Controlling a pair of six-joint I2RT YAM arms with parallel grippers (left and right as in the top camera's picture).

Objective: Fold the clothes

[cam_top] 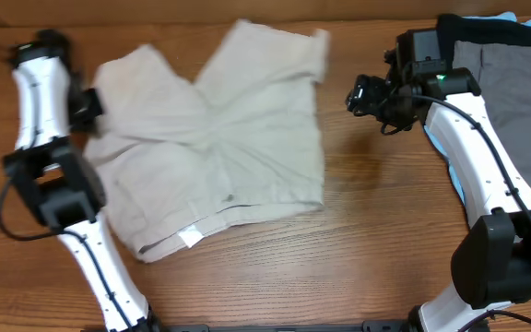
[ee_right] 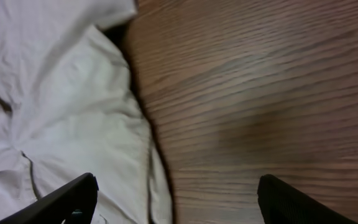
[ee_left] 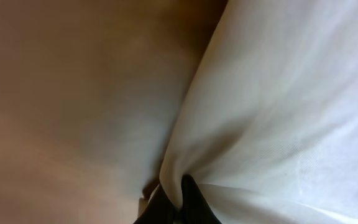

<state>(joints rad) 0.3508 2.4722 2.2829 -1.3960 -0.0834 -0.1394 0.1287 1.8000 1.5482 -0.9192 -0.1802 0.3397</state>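
You had the pale beige cloth shorts spread flat on the brown wooden table, left of centre. The waistband and its small white label lay toward the arms' bases, and the two wide legs pointed away.

Your left gripper was pressed together on the outer edge of the leg on its own side. In its wrist view the cloth gathered into a tight fold between the dark fingers. Your right gripper stood spread and empty beside the outer edge of the other leg, not touching it. In its wrist view one finger hung over the cloth's border and the other over bare wood.

So the shorts lay between your two tools, their width running from one gripper to the other and the crotch seam running away from you. Folding leg over leg would likely have meant carrying the pinched edge across that seam toward the right arm. The left arm was the one already on the cloth. The flat grey garment lay well off to the right.
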